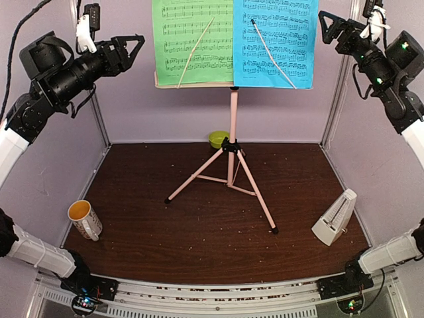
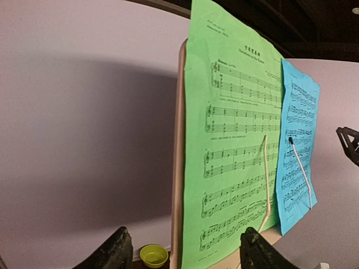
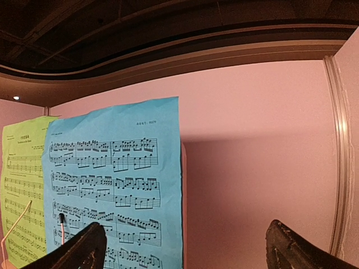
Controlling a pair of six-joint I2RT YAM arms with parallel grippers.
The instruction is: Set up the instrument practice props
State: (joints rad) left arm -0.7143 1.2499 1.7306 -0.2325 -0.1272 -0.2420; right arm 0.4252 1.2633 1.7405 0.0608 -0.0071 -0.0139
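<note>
- Jaws on both sides stand wide apart with nothing between them. The left gripper [image 1: 136,50] hangs high at the far left and the right gripper [image 1: 329,28] high at the far right, each facing in toward the stand [image 1: 233,119].
- The stand is upright at the far middle of the table [image 1: 199,232], its three legs spread. The green sheet [image 1: 192,40] and blue sheet [image 1: 275,40] lie flat side by side on its desk, each crossed by a thin holding wire.
- The metronome [image 1: 334,224] seems to be the piece left to handle. It stands at the near right, well apart from the stand's legs and far below the right gripper.
- Its long axis runs upright and narrows to the top, so the right arm is much the nearer one. A reach would likely go straight down and toward the near side.
- I cannot tell whether its cover is on.
- The wood surface around the metronome is bare apart from small crumbs. The right wall is close beside it.
- The mug [image 1: 85,218] sits near left and the bowl [image 1: 218,139] far behind the stand, both out of the way.
</note>
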